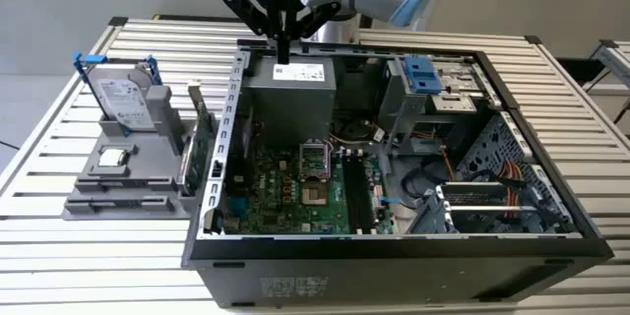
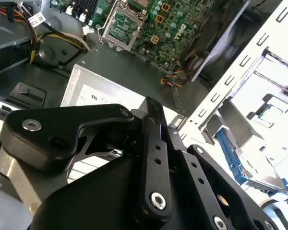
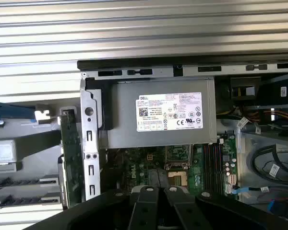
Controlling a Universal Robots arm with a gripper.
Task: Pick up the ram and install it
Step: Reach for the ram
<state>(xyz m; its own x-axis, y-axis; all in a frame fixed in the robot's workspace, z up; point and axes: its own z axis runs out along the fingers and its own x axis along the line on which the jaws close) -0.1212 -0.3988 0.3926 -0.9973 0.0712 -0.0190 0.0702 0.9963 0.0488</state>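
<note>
The gripper (image 1: pixel 283 53) hangs over the power supply (image 1: pixel 291 90) at the open case's (image 1: pixel 394 271) back wall, fingers drawn narrow, tips together. Green boards (image 1: pixel 202 142) stand on edge in the grey holder (image 1: pixel 128 204) near the table's (image 1: pixel 99 256) edge on the exterior view's left; which one is the ram I cannot tell

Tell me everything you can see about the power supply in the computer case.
The power supply is a grey sheet-metal box with a white printed label on its upper face. It sits inside the open computer case, toward the exterior view's left, bordering the motherboard. The gripper hangs above it.
</note>
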